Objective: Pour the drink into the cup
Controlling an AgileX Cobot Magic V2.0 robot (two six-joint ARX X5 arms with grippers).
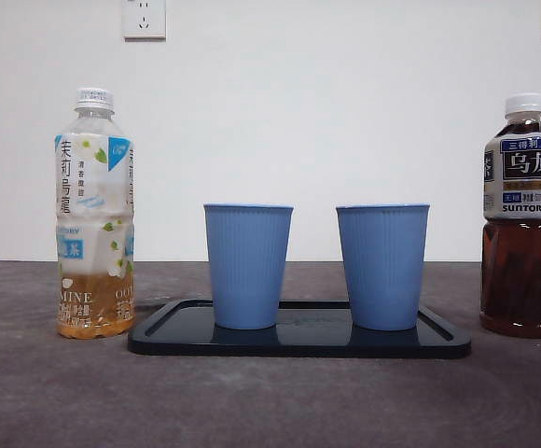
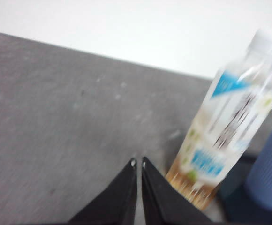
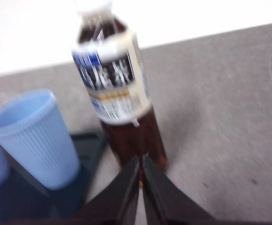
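Two blue ribbed cups stand upright on a dark tray [image 1: 298,347] at the centre of the front view, the left cup [image 1: 247,266] and the right cup [image 1: 382,266] apart from each other, mouths up. At the left of the frame, off the tray and just beside its end, a jasmine tea bottle [image 1: 94,215] stands upright on the grey table [image 1: 270,401], white cap on top, long axis vertical, with only a low band of pale amber drink at its base. At the far right, also off the tray, an oolong tea bottle [image 1: 522,219] stands upright with its white cap on, dark brown tea filling it up to the neck.

Neither arm appears in the front view. In the left wrist view, the left gripper [image 2: 138,163] hangs above the bare table with its two black jaws pressed together, tips nearly touching and holding nothing; the jasmine bottle sits just beside the tips, blurred and leaning toward the upper right of that frame. In the right wrist view, the right gripper [image 3: 140,159] likewise has its jaws drawn together and empty, the tips overlapping the foot of the oolong bottle in that frame, with one blue cup on the tray at the lower left.
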